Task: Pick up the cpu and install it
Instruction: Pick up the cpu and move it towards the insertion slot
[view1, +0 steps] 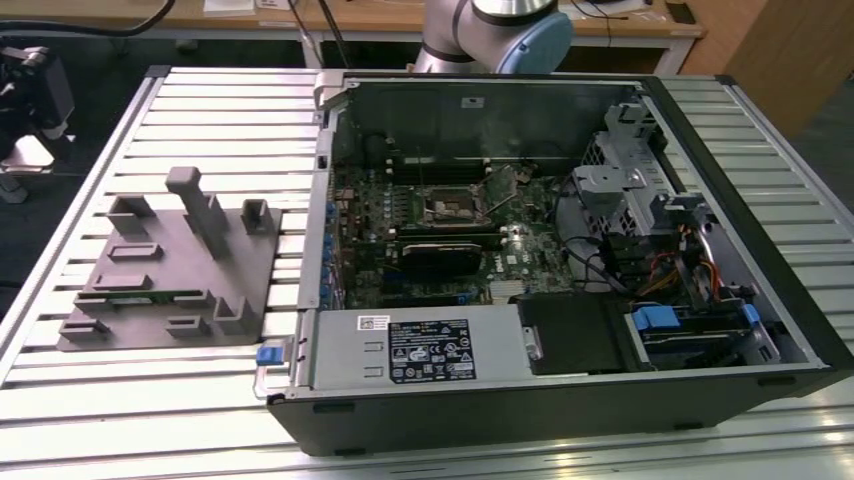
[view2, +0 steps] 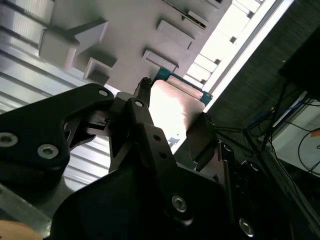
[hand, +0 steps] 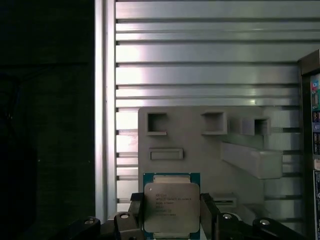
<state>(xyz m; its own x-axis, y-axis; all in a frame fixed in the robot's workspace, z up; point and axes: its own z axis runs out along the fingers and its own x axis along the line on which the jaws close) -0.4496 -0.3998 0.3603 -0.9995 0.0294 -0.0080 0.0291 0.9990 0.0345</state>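
Slatted aluminium table carried everything, with the arm base at its far edge and a wooden desk behind it

Open case lay on its side towards the exterior view's right. Inside it were the motherboard with an empty black socket, a grey box with a white label along the near wall, and a drive cage with cables on the exterior view's right

Grey fixture sat on the table just beside the case, on the exterior view's left. It had raised blocks and shallow pockets, and a green strip lay in one slot

Gripper hung above the fixture in both wrist views, black fingers closed in against opposite edges of the cpu

Cpu was clamped between the fingertips and held flat, off the fixture. It had a silvery square lid with faint print and a green board rim showing around it. It glared bright in the second wrist view
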